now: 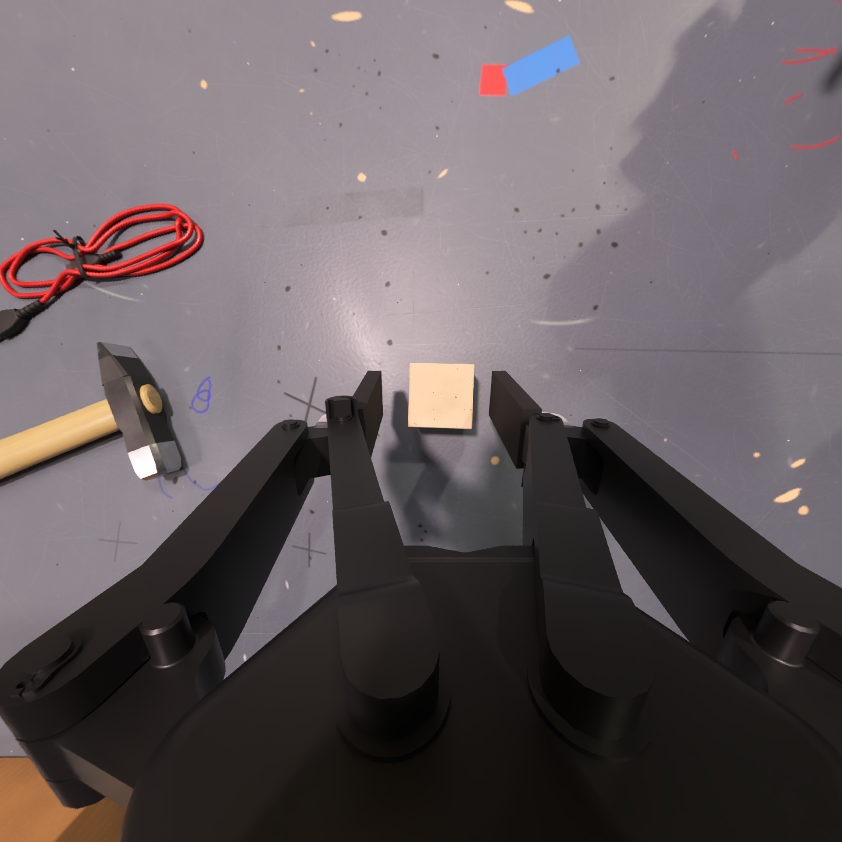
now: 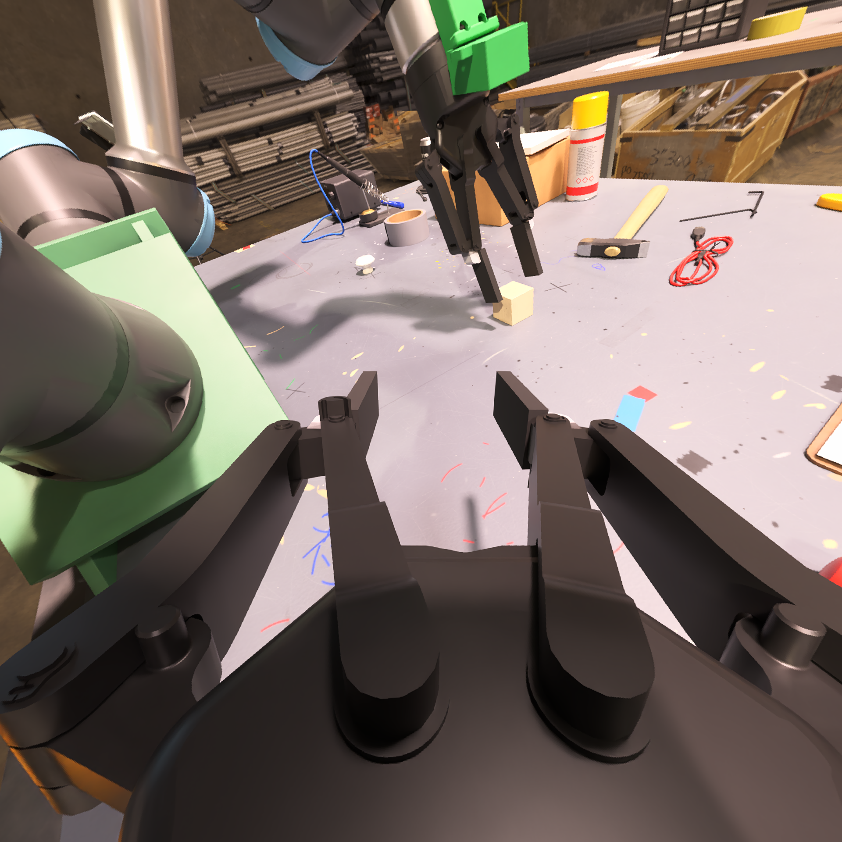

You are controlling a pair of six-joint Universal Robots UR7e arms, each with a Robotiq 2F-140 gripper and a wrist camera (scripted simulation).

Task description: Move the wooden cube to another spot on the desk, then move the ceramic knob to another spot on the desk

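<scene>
Grey and paint-flecked, the tabletop (image 2: 592, 364) stands in a workshop with stacked metal pipes and wooden crates behind it. Taking the wooden cube (image 1: 441, 395) as the landmark: it sits flat on the tabletop, and the left claw (image 1: 436, 401) hangs directly over it, spread wide with one finger on either side and a clear gap between each pad and the cube. From the right wrist view the left claw's (image 2: 508, 284) fingertips sit around the cube's (image 2: 514, 302) top, one tip close against its near-left face; whether that tip touches cannot be told. The ceramic knob (image 2: 365, 264), small and white, stands on the tabletop well to the left of the cube in that view, near a grey tape roll (image 2: 405, 226). To the cube's right there lie a hammer (image 2: 619, 232) and, farther on, a coiled red cable (image 2: 701, 260). The right claw (image 2: 436, 403) is held well apart from the cube, above bare tabletop, fingers spread wide and holding nothing.
</scene>
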